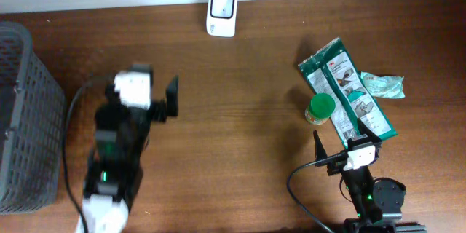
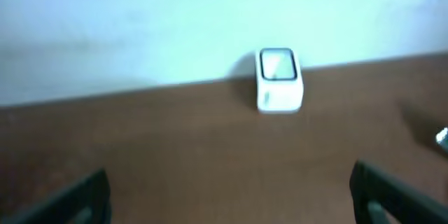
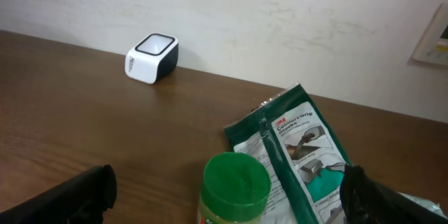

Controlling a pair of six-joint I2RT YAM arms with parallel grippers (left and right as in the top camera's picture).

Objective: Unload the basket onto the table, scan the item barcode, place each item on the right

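A white barcode scanner (image 1: 221, 12) with a dark window stands at the table's far edge by the wall, also in the left wrist view (image 2: 280, 80) and the right wrist view (image 3: 152, 58). A green-lidded jar (image 1: 320, 109) stands upright against a flat green and white package (image 1: 346, 91). My right gripper (image 1: 346, 142) is open just short of them; the jar (image 3: 234, 185) sits beyond its spread fingers, untouched, with the package (image 3: 294, 147) behind it. My left gripper (image 1: 156, 82) is open and empty over bare wood, facing the scanner, fingers (image 2: 77, 199) wide apart.
A grey mesh basket (image 1: 22, 116) fills the left edge of the table. A crumpled teal plastic pack (image 1: 382, 85) lies right of the package. A black cable (image 1: 302, 182) loops beside the right arm's base.
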